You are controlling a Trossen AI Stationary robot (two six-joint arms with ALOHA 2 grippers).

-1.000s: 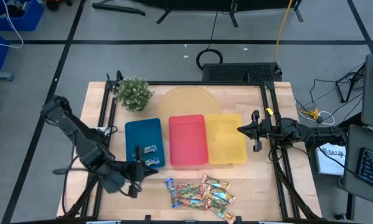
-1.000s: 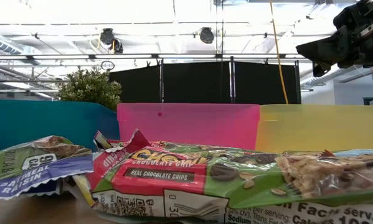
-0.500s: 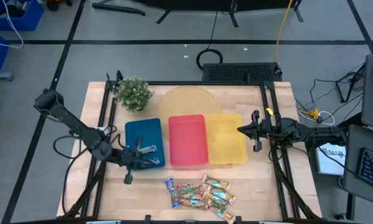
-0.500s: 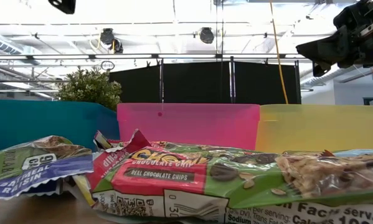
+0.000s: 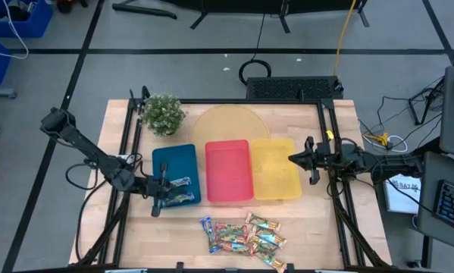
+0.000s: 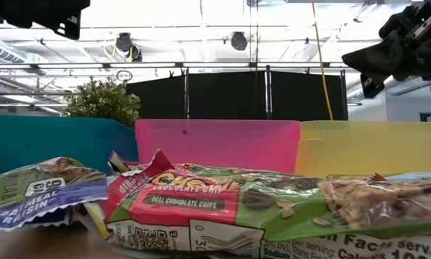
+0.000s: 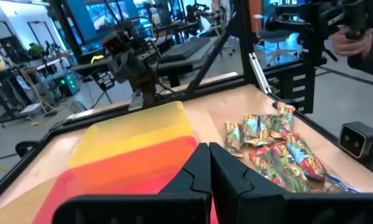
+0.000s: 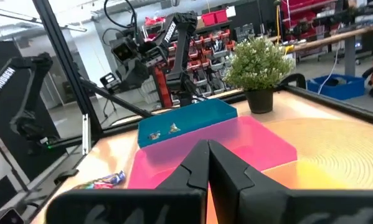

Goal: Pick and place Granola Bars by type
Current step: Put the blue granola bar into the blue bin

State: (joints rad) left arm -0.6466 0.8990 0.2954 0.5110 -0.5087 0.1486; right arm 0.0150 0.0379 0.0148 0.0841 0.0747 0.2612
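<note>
The granola bars (image 5: 243,234) lie in a loose pile on the table in front of the red tray (image 5: 228,171); in the low view they (image 6: 222,205) fill the foreground. The pile is mostly red-green, with a blue-silver bar (image 5: 205,224) at its left end. Two blue-silver bars (image 5: 183,190) lie in the blue tray (image 5: 173,163). My left gripper (image 5: 170,191) is shut and hovers over the blue tray's near-left part. My right gripper (image 5: 291,158) is shut and waits above the yellow tray's (image 5: 275,168) right edge. Both hold nothing.
A potted plant (image 5: 163,114) stands at the far left of the table. A round wooden board (image 5: 230,125) lies behind the trays. Black frame rails (image 5: 128,144) run along both sides of the table. Bare wood shows left of the pile (image 5: 173,235).
My left gripper has moved from the table in front of the blue tray toward the far edge and now hangs over the tray's near-left part. Part of the arm now shows at the top left of the low view.
</note>
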